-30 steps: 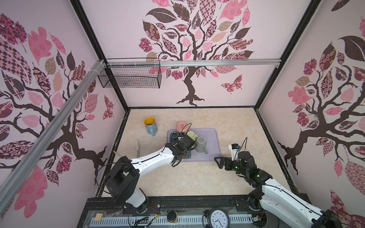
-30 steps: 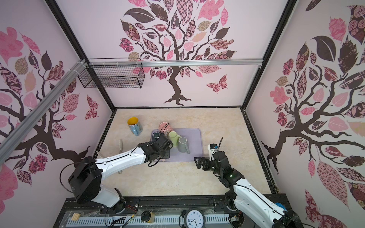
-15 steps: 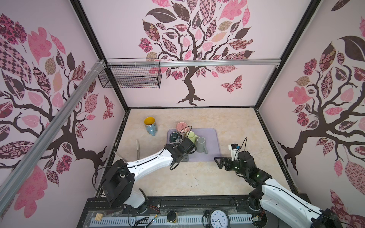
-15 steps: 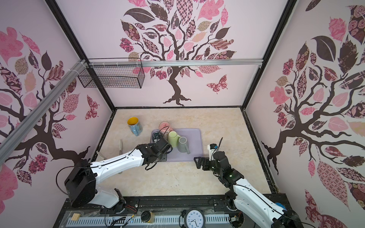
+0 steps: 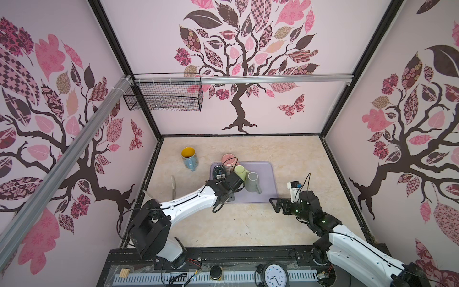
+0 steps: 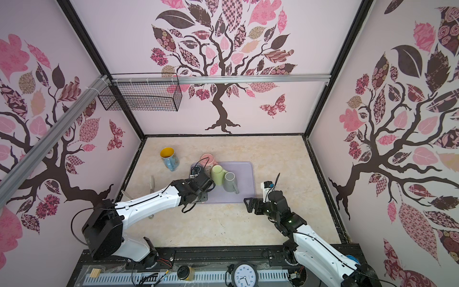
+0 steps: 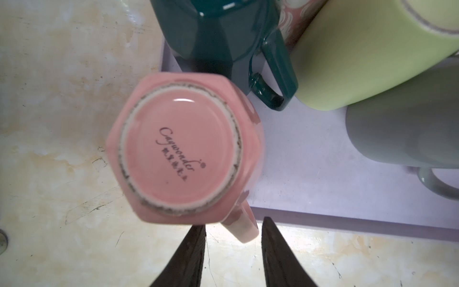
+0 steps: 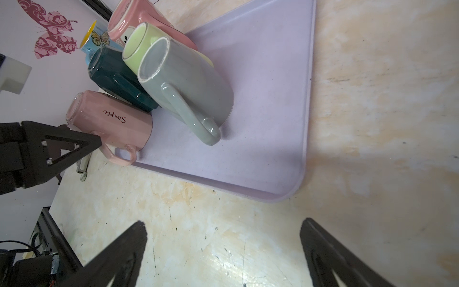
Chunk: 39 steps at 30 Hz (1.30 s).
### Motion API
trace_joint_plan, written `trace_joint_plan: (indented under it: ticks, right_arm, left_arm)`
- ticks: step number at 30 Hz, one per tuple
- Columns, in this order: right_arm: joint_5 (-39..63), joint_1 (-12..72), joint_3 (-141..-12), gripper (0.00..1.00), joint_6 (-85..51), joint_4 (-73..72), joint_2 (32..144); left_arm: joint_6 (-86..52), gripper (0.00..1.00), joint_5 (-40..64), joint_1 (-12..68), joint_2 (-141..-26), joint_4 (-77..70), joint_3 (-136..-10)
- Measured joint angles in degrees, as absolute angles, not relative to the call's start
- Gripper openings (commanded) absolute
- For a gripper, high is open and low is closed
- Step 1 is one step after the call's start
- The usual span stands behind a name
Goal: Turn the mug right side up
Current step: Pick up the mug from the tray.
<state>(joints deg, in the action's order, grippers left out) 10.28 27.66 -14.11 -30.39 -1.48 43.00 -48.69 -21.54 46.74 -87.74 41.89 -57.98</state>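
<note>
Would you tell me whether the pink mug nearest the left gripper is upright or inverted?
Inverted: the pink mug shows its stamped base upward.

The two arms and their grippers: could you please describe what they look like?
Both the left arm and the right arm have smooth white shells with black joints and thin black cables looping at the wrists. The right arm shows small green lights. The left gripper and the right gripper carry dark, matte fingers tapering to points, triangular with an open cut-out.
</note>
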Motion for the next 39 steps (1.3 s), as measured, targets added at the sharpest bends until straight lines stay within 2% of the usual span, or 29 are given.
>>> trace_joint_plan:
  ticks: [8, 18, 21, 38, 39]
  right_arm:
    - [10.24, 27.66, -12.93, 1.0, -30.09, -0.47, 40.75]
    - [10.04, 27.66, -12.23, 0.99, -29.56, 1.13, 39.24]
    - [10.04, 27.66, -12.25, 0.99, -29.56, 1.1, 39.29]
    - [10.04, 27.66, -12.23, 1.0, -29.58, 1.08, 39.88]
    - [10.04, 27.66, -12.23, 1.0, -29.58, 1.1, 39.99]
  left_arm:
    - [-48.36, 0.28, -21.82, 46.19, -92.38, 42.26, -58.41]
    - [-48.23, 0.28, -22.94, 45.8, -91.83, 43.44, -58.54]
    - [-47.97, 0.22, -23.07, 45.32, -91.07, 43.62, -58.54]
    - [-46.11, 0.22, -21.8, 43.48, -90.8, 43.27, -58.52]
    - [-46.02, 0.19, -21.78, 43.44, -90.8, 43.2, -58.52]
